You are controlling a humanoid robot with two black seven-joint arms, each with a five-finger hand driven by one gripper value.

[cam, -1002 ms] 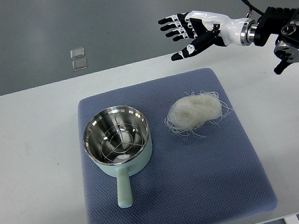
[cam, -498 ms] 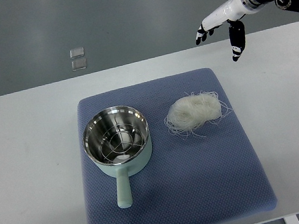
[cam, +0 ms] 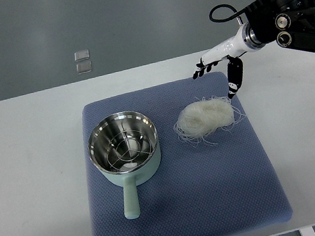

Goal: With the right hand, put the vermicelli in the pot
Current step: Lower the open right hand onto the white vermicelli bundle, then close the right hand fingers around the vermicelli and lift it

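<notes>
One vermicelli (cam: 205,116) nest just below-left of right hand (cam: 219,67).

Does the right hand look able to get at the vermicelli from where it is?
Probably yes. The right hand hangs open just beyond the vermicelli, with nothing between them; the pot stands apart to the side.

Even, bright overhead light; sharp frame, no motion blur.
Soft faint shadows under the pot (cam: 124,150) and along the blue mat (cam: 186,211) edge. Steel pot interior shows mild glare and reflections. White table (cam: 27,177) reads slightly washed. Grey floor dimmer toward upper corners. Fine vermicelli (cam: 205,117) strands resolve clearly.
</notes>
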